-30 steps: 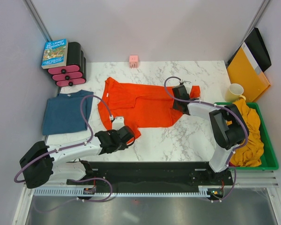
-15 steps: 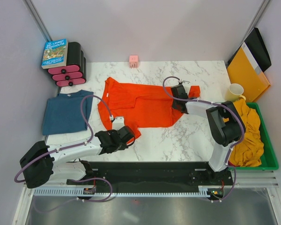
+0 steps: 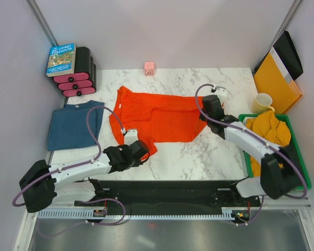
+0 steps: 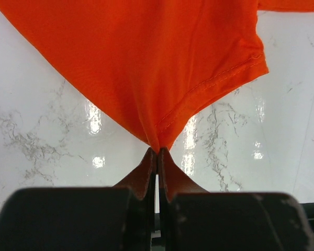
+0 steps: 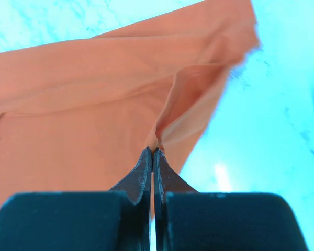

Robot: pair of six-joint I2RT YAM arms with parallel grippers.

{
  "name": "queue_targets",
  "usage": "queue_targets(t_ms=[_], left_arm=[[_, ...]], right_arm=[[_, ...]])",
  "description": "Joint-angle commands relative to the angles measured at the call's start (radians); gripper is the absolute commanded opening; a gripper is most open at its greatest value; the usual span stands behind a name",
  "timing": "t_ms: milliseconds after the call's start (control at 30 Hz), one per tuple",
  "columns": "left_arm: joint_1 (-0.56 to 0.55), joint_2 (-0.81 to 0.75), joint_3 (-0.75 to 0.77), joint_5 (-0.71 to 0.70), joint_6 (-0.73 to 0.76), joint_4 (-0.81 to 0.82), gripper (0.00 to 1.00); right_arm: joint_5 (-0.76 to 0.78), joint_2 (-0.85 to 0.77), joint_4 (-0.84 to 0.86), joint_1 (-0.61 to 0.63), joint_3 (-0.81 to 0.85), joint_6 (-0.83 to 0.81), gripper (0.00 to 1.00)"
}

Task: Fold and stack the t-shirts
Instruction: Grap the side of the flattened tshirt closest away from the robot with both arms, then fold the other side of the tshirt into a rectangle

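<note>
An orange-red t-shirt lies spread across the middle of the marble table. My left gripper is shut on its near-left corner; in the left wrist view the cloth bunches into the closed tips. My right gripper is shut on the shirt's right edge, and the right wrist view shows a fold of the fabric pinched at the tips. A dark blue t-shirt lies folded at the left. A mustard-yellow t-shirt is heaped in the green bin.
A book rests on a small black and pink set of drawers at the back left. A small pink block sits at the back edge. A cream mug and a yellow-orange folder stand at the back right.
My right gripper has closed on the shirt's right edge and drawn slightly right, its elbow swinging out over the bin. The left arm has barely moved.
</note>
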Motion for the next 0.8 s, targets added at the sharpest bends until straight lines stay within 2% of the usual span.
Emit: queue_targets(t_ms=[0, 233, 400, 500, 767], left_arm=[[0.002, -0.043, 0.018, -0.033, 0.008, 0.003, 0.02], [0.002, -0.11, -0.022, -0.04, -0.041, -0.023, 0.02], [0.003, -0.193, -0.04, -0.054, -0.087, -0.08, 0.02], [0.002, -0.256, -0.049, -0.068, -0.128, -0.138, 0.02], [0.002, -0.36, -0.033, -0.115, -0.187, -0.262, 0.02]], right_arm=[[0.04, -0.196, -0.138, 0.012, -0.102, 0.043, 0.0], [0.051, -0.46, -0.339, 0.018, -0.241, 0.144, 0.0], [0.109, -0.647, -0.531, 0.02, -0.248, 0.198, 0.0], [0.117, -0.703, -0.577, 0.033, -0.232, 0.23, 0.0], [0.201, -0.701, -0.662, 0.032, -0.208, 0.336, 0.0]])
